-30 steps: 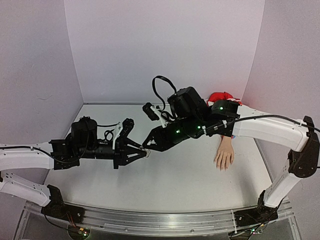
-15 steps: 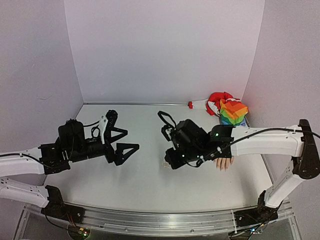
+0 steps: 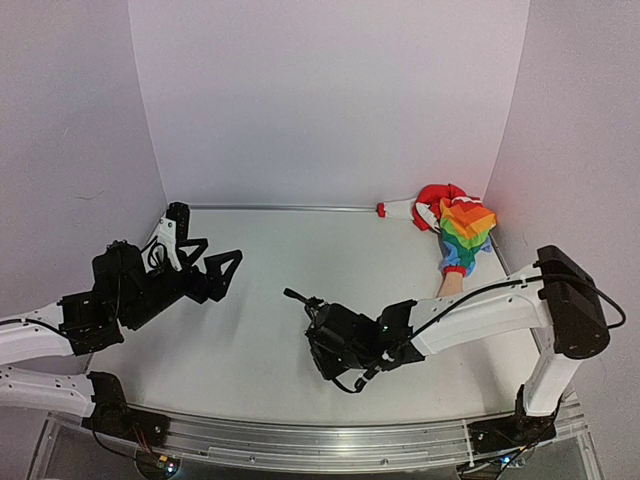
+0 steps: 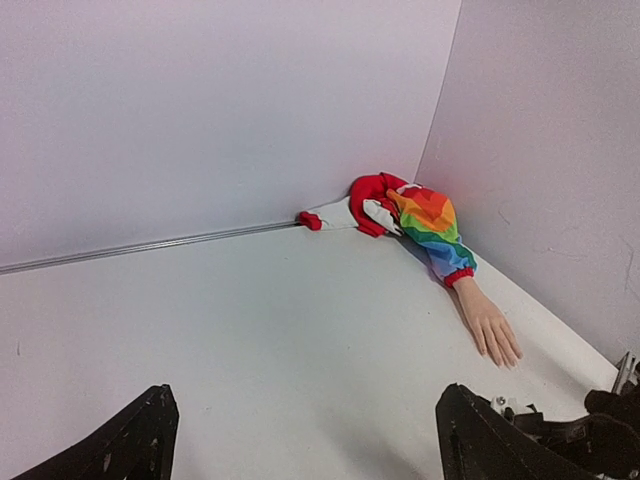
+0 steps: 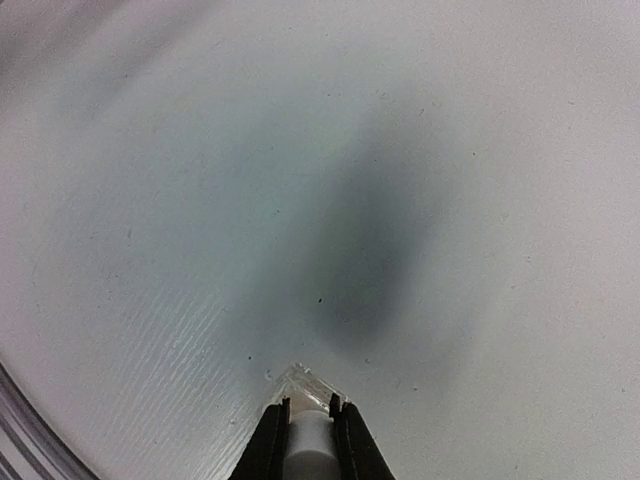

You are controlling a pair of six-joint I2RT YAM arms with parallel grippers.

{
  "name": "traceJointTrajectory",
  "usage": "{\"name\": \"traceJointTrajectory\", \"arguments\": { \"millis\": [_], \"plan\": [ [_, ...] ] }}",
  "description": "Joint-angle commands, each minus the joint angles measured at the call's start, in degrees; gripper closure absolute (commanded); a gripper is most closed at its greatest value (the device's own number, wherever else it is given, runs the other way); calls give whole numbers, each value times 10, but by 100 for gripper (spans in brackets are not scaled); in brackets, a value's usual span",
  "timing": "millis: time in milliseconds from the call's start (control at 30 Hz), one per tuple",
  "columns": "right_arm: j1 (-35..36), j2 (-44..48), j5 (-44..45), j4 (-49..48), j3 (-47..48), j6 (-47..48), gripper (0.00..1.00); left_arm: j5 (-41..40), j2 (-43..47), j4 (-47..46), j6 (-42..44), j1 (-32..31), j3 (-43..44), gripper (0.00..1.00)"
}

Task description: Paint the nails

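The pale fake hand (image 4: pixel 488 322) lies palm down by the right wall, and its nails (image 4: pixel 506 356) are too small to make out. Its rainbow sleeve (image 3: pixel 465 228) shows in the top view, where the hand (image 3: pixel 450 284) is mostly hidden behind my right arm. My left gripper (image 3: pixel 205 252) hangs open and empty over the table's left side, far from the hand. My right gripper (image 5: pixel 308 405) points down just above the table at front centre. It is shut on a small clear bottle (image 5: pixel 306 384) with a white cap (image 5: pixel 308 442).
A red and white cloth (image 3: pixel 432 198) lies bunched in the back right corner behind the sleeve. White walls close the table (image 3: pixel 270 250) at back, left and right. The right arm (image 3: pixel 480 305) stretches low across the front right.
My left gripper has opened and drawn back to the left. My right gripper has carried the bottle forward and down towards the table, uncovering the sleeve.
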State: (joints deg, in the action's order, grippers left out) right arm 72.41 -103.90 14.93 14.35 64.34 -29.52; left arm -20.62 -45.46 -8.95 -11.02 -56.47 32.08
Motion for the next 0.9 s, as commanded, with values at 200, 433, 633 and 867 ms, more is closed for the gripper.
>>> {"name": "traceJointTrajectory", "arguments": {
  "millis": [200, 433, 633, 867],
  "plan": [
    [11, -10, 50, -41, -17, -32, 63, -38, 23, 8, -10, 1, -4, 8],
    [-23, 109, 62, -28, -58, -33, 28, -62, 20, 7, -22, 2, -3, 5],
    [-172, 258, 47, -7, -133, -17, 9, -108, 29, 61, -85, 69, 8, 0],
    [-394, 442, 8, 22, -195, 37, 2, -118, 87, 128, -71, 191, 12, 0]
  ]
}}
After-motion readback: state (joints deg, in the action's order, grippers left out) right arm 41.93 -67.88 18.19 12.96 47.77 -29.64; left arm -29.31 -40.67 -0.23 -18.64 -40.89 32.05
